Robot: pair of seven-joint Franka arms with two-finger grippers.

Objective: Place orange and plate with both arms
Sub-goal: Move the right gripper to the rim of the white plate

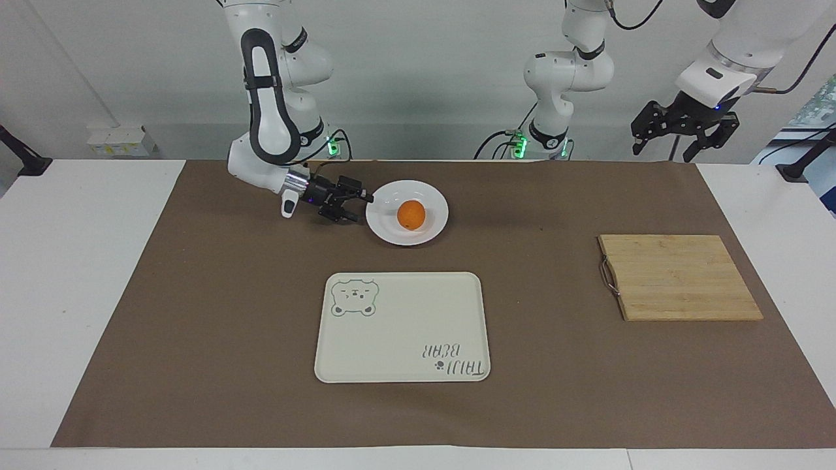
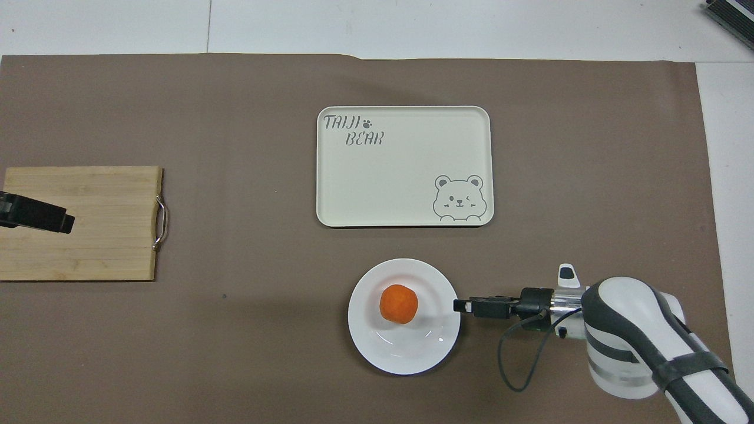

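The orange [image 1: 411,214] lies in the white plate [image 1: 386,228], which sits on the brown mat close to the robots. My right gripper [image 1: 363,206] lies low and level at the plate's rim on the right arm's side, open, one finger above the rim and one below. In the overhead view the right gripper [image 2: 458,305] just meets the plate [image 2: 400,360] beside the orange [image 2: 399,304]. My left gripper [image 1: 682,147] waits, open and empty, raised high at the left arm's end; from overhead the left gripper [image 2: 59,221] is over the cutting board.
A cream tray with a bear drawing [image 1: 401,326] lies farther from the robots than the plate, also seen from overhead [image 2: 400,171]. A wooden cutting board with a metal handle [image 1: 679,277] lies toward the left arm's end [image 2: 100,235].
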